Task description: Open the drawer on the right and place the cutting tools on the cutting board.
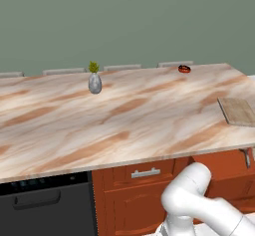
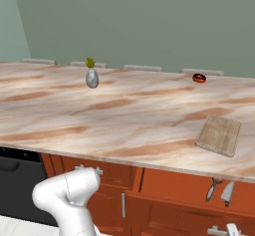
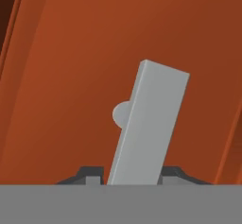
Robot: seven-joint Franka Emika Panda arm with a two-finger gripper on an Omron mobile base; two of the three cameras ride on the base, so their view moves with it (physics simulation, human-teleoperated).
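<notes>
silver handle point(image 3: 149, 124) between jaws, drawer point(image 3: 71, 76) behind

The white arm point(image 1: 199, 200) was folded low, its rounded elbow point(image 2: 67, 190) raised and the forearm reaching down and forward from there. The tool point(image 3: 134, 179) had its two dark fingertips point(image 3: 90, 175) spread apart, one at each side of the grey bar between them.

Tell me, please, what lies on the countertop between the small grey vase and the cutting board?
Nothing: in both base views the marbled countertop is bare between the vase and the cutting board. The small red-and-black object sits off that line, near the far edge.
</notes>
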